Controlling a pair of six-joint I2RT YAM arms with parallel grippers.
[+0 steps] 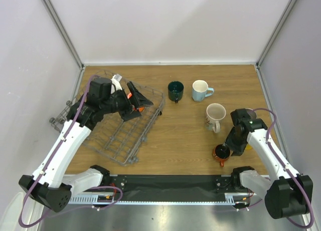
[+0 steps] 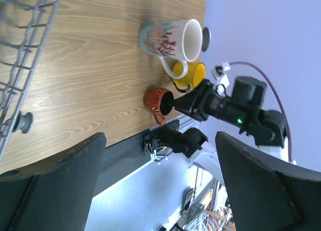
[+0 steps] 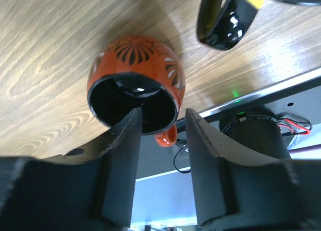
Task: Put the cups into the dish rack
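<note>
Lower right of top view: red mug [image 1: 221, 152] upright on the bench [image 1: 190, 141], right gripper [image 1: 226, 147] directly above. Left wrist view: left gripper [image 2: 159, 156] gaping, empty, well apart. Right wrist view: fingers [image 3: 120, 156] narrowly parted, straddling the mug's handle-side rim.

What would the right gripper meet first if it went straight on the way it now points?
The small red-and-black mug: the right gripper points at its rim, one finger over the mouth, the other outside the wall. How close it is remains unclear.
</note>
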